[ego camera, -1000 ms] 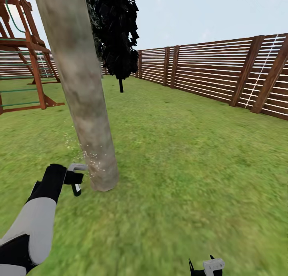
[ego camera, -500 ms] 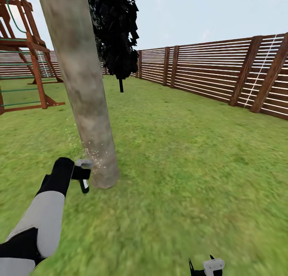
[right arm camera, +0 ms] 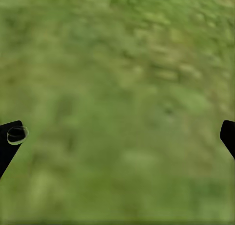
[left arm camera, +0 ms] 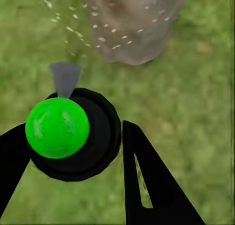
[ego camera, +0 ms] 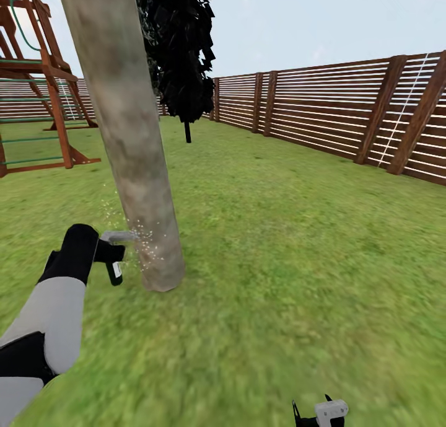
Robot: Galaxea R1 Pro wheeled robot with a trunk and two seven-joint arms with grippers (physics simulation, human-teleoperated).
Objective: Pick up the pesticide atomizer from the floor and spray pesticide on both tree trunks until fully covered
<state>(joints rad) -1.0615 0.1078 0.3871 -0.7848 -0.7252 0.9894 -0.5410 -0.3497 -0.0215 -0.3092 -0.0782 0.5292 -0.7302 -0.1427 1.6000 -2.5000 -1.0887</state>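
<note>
Ground: the floor (ego camera: 279,259) is mottled green grass, it runs from the tree trunk (ego camera: 127,136) out to the fence on all sides.
Tree trunk: thick, blotchy grey-beige bark, it leans a little and its base stands in the grass.
Fence: the brown fence (ego camera: 334,114) of horizontal slats closes the lawn behind the trunk and to its right.
Second tree: a dark jagged crown (ego camera: 179,49) on a thin dark stem stands behind the trunk, near the fence corner.
Play frame: a red-brown wooden climbing frame (ego camera: 43,80) stands left of the trunk, farther back.
Pesticide atomizer: the pesticide atomizer (ego camera: 113,253) is just left of the trunk base, its grey nozzle points at the bark.
Pesticide: pale specks of pesticide (ego camera: 145,247) lie on the low bark and float beside it.
Left gripper: the left gripper (left arm camera: 73,151) is clamped on the atomizer, black fingers (left arm camera: 147,186) at both sides of it.
Right gripper: the right gripper (right arm camera: 120,137) is spread wide over bare grass, well right of the trunk.
</note>
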